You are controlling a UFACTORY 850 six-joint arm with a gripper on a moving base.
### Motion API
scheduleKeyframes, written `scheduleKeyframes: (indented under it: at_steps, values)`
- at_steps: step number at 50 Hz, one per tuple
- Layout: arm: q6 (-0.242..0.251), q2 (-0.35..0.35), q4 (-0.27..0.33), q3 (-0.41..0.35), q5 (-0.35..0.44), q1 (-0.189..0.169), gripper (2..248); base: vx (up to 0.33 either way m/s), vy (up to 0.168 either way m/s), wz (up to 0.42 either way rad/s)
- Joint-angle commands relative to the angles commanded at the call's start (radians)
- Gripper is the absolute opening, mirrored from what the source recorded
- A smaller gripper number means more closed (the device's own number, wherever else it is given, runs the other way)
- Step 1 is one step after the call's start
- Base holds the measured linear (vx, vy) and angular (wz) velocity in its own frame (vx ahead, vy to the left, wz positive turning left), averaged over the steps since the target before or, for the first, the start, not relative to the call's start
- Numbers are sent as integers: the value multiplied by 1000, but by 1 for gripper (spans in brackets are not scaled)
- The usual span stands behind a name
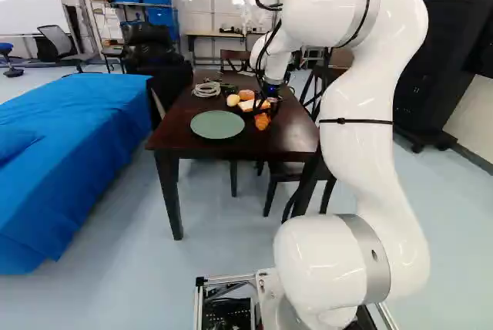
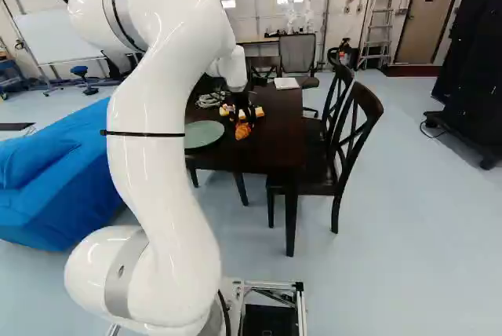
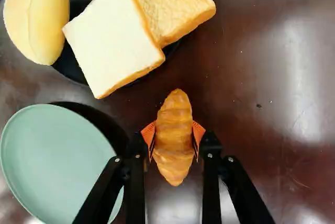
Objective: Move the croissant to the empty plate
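Observation:
In the right base view my gripper (image 2: 241, 113) points down at the table, right at the croissant (image 2: 242, 131). Seen from the wrist, the gripper (image 3: 173, 136) is shut on the croissant (image 3: 174, 153), an orange pad pressing each long side. Whether the croissant touches the tabletop cannot be told. The empty pale green plate (image 3: 57, 161) lies beside the gripper, apart from the croissant; the left base view shows the same plate (image 1: 217, 125) near the table's front edge.
A dark plate (image 3: 73, 69) holds bread slices (image 3: 115, 38) and a yellow roll (image 3: 36, 19) ahead of the gripper. Coiled cable (image 1: 206, 89) lies on the dark table (image 1: 173, 126). Chairs (image 2: 345, 140) stand at its side; a blue-covered bed (image 1: 69, 153) is at the left.

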State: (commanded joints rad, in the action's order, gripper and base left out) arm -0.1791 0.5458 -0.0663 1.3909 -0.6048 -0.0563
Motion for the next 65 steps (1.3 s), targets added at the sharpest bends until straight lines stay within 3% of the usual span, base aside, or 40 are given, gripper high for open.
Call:
scheduleKeyframes:
  at_steps: [34,65]
  values:
    - [0,-62,0,-17,-15,3,103,0,0,0]
    - [0,-147,0,-35,-86,55,103,0,0,0]
